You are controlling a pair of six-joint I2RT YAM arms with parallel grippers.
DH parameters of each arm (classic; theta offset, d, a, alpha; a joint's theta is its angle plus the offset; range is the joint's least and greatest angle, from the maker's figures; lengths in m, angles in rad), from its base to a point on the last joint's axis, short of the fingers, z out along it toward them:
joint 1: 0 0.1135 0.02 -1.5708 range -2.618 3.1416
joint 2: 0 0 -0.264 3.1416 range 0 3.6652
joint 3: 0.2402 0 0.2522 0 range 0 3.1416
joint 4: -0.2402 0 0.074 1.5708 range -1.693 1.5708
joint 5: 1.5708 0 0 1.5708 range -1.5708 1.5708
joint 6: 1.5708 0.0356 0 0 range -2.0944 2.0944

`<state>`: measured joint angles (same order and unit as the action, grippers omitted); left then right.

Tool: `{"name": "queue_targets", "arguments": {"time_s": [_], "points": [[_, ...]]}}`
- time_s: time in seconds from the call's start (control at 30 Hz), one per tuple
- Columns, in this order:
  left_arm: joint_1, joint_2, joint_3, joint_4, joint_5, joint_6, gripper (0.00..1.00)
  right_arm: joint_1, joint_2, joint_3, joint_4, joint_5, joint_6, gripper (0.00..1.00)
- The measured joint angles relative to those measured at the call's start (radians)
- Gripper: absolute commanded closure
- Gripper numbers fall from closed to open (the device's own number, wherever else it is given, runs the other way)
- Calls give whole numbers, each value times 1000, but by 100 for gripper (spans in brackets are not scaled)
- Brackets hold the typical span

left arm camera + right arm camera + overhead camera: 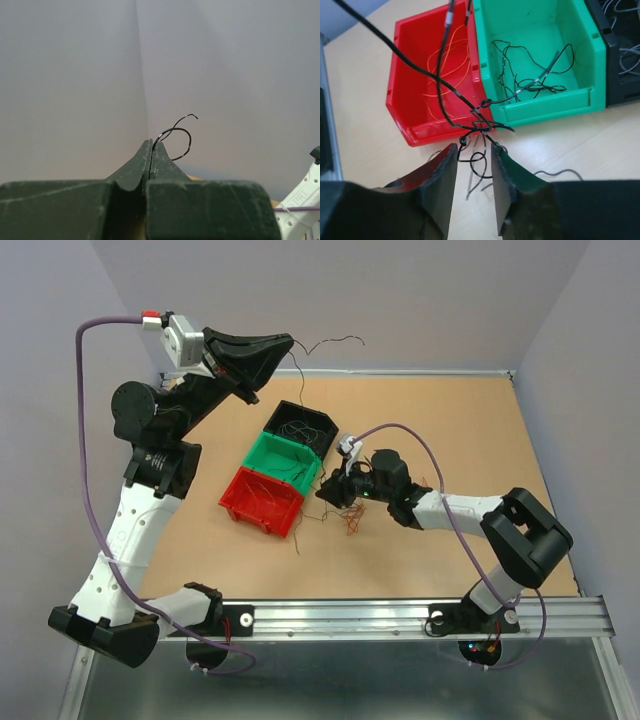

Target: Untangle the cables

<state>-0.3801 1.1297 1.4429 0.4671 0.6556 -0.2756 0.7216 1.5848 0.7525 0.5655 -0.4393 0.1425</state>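
A: Item: overhead view, light?
B: Bright, even, diffuse; soft shadows under bins (285, 462) and arms (130, 530) on the table (450, 440).
A: Item: wrist views?
B: Near fingers (200, 205) dark, softly out of focus; far walls (75, 75) evenly lit; red bin (435, 131) shows a faint sheen.

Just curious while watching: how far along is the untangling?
Partly done: orange wires lie in the red bin, dark ones in the green bin. In hand: left gripper pinches a black wire aloft; right gripper open at a knot. Remaining: that knot, plus table strands.
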Motion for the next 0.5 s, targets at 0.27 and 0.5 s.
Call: {"name": "queue_targets", "arguments": {"time_s": [0.27,0.5], "points": [[0,2,118,-89,-194,80,100,1,40,27,-2,21,-13,80],[0,47,311,-150,-413,138,100,5,54,33,-11,27,-23,99]]}}
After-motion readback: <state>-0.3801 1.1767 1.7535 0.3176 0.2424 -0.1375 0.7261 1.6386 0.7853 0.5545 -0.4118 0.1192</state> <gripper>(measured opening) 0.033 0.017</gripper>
